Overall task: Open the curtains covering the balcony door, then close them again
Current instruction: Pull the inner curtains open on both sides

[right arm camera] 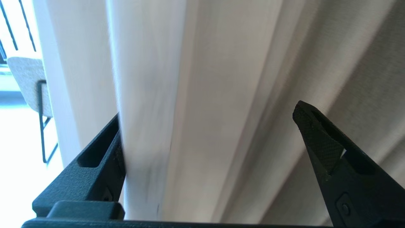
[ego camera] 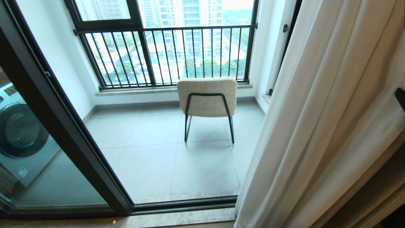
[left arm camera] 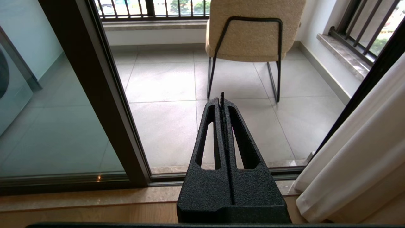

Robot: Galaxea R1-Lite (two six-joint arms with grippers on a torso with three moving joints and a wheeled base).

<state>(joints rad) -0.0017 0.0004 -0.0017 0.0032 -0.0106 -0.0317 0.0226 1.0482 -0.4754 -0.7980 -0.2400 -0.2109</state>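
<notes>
Jaws gaping wide, right gripper (right arm camera: pixel 208 139) straddling curtains (right arm camera: pixel 152 95), gripping nothing | advice: be pinching one hemmed fold deep before dragging.

The head view looks down from high through the open balcony door (ego camera: pixel 79 152) onto a chair (ego camera: pixel 207 96) well off. The left wrist view sits lower, near the sill, facing the same chair (left arm camera: pixel 253 31) and the curtains (left arm camera: pixel 357 152). The right wrist view is pressed close against curtain folds (right arm camera: pixel 196 110), probably facing outward; the chair (right arm camera: pixel 27 79) shows at its edge.
</notes>
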